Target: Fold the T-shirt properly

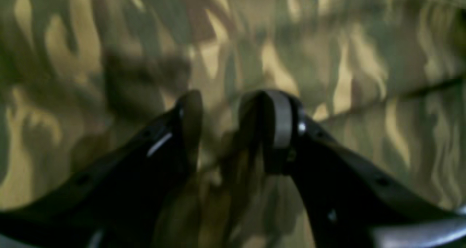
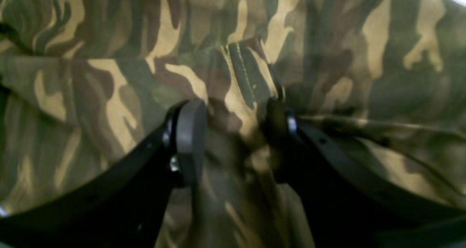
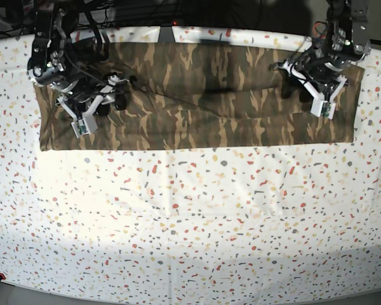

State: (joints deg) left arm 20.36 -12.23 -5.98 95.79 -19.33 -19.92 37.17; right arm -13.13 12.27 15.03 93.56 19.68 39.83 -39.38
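The T-shirt (image 3: 197,95) lies spread out in a long, wide strip across the far part of the bench (image 3: 190,222), which has a white cover with little red, yellow and grey specks; the shirt is camouflage, with brown, tan and olive-green patches, and it looks folded over, with a long edge running across its middle; on the left of the base view, the right arm reaches down over the shirt near its left end, and the right pincer (image 3: 108,86) hangs part open well above the cloth there; in the right wrist view, the right pincer (image 2: 236,126) has nothing between its two black fingers (image 2: 189,138), and a stitched hem stands up just past the tips, but it is not clamped on the T-shirt (image 2: 109,77); on the right of the base view, the left arm comes down over the shirt near its right end, and the left pincer (image 3: 293,75) is above the cloth; in the blurry left wrist view, the left pincer (image 1: 225,131) has no cloth squeezed between its fingers (image 1: 280,120), so it too is not gripping the T-shirt (image 1: 346,58).
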